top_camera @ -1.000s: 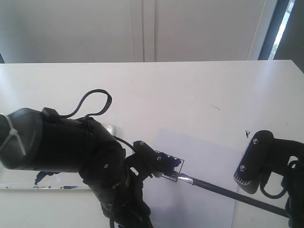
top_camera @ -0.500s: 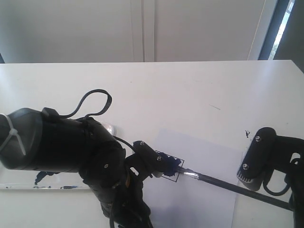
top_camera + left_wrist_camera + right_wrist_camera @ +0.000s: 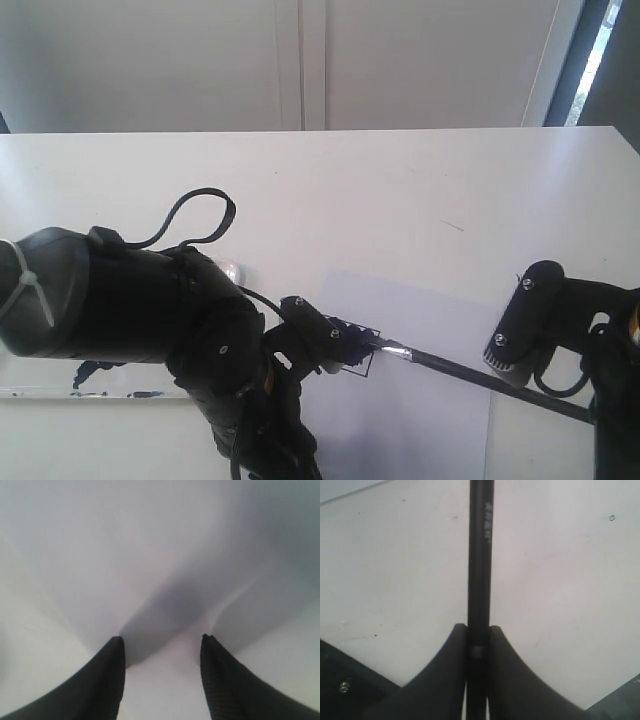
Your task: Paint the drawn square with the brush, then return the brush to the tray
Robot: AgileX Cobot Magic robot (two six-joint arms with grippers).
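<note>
Right claw: jaws drawn in tight on the brush, pads flat against either side of the black handle. The grip sits far back on the handle, so most of the length runs out ahead of the claw. Judged reason: reach, with the claw body kept off the wet paint.

- The brush leaves this claw at a low slant; its silver ferrule lies well ahead of the claw tips, with the bristle end at the edge of the drawn square.
- The square shows dark blue inside its pen lines. Part of it hides behind the left claw, so coverage cannot be judged in full. Painting looks under way, not finished.

Left claw: jaws spread apart, nothing between them.

- Both tips point roughly level and are held well above the table.

The tray lies well behind the left claw, on the far side of that arm from the right claw, with blue smears in it. The return trip for the brush would have to clear the left arm.
</note>
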